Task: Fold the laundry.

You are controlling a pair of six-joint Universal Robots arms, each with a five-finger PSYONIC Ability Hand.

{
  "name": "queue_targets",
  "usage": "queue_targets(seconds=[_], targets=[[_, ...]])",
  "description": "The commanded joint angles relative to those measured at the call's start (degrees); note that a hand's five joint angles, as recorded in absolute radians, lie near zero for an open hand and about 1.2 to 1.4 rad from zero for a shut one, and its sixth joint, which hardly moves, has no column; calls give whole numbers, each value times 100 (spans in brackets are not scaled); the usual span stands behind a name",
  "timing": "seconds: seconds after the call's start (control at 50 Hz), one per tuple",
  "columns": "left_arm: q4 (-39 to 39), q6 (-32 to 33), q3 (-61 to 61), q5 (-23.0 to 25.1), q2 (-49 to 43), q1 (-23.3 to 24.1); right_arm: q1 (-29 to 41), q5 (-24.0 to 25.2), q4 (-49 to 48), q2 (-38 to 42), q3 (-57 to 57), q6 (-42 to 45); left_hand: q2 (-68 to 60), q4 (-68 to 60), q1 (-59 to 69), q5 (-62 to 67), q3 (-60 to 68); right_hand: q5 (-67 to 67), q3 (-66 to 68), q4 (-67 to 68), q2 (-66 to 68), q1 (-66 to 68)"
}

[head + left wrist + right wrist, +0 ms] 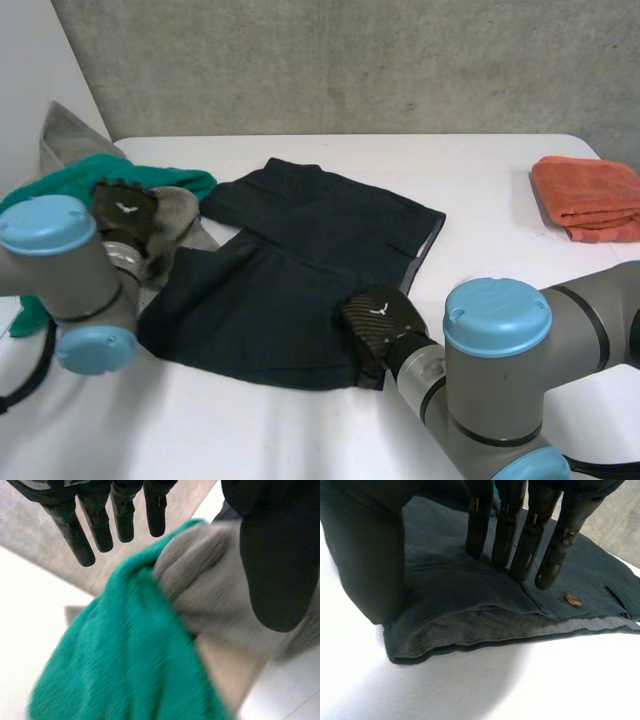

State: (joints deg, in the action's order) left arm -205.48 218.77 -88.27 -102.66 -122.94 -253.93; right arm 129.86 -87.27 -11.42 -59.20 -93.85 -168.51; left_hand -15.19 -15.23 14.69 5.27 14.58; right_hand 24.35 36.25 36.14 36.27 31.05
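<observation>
Right hand (375, 320), fingers (506, 530) straight and spread, presses the dark shorts (300, 270) at lower centre, likely anchoring them for a fold. Left hand (125, 212), fingers (122, 515) straight and empty, hovers over the green cloth (150, 178), mid-left.

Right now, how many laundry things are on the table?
4: dark shorts in the middle, a green cloth and a grey cloth heaped at the left, an orange towel far right. The heap may hide more.
</observation>
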Motion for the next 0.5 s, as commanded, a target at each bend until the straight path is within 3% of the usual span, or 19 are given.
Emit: queue_targets(seconds=[0.02, 0.06, 0.22, 0.3, 0.4, 0.5], targets=[[-54, 325, -252, 167, 322, -272, 84, -150, -53, 137, 16, 415, 43, 47, 7, -51, 19, 3673, 3484, 3495, 3482, 4003], [-54, 158, -366, 228, 533, -166, 66, -185, -88, 137, 16, 450, 110, 115, -60, -118, -49, 4564, 4374, 4385, 4372, 4894], [-28, -493, -928, 457, 1649, 247, -57, -247, -80, -161, -45, 652, 161, 165, -111, -169, -99, 4565, 4375, 4386, 4373, 4895], [16, -774, -1324, 816, 2159, 396, -197, -247, 69, -592, -186, 942, 228, 232, -178, -236, -167, 4565, 4375, 4386, 4373, 4895], [314, -950, -1982, 1510, 2564, 651, -1030, -203, 324, -742, -423, 1512, -6, -2, 56, -2, 68, 4565, 4375, 4386, 4373, 4895], [745, -985, -2308, 1608, 2608, 871, -1594, -168, 325, -777, -599, 1751, -646, -641, 695, 638, 707, 4565, 4375, 4386, 4373, 4895]])
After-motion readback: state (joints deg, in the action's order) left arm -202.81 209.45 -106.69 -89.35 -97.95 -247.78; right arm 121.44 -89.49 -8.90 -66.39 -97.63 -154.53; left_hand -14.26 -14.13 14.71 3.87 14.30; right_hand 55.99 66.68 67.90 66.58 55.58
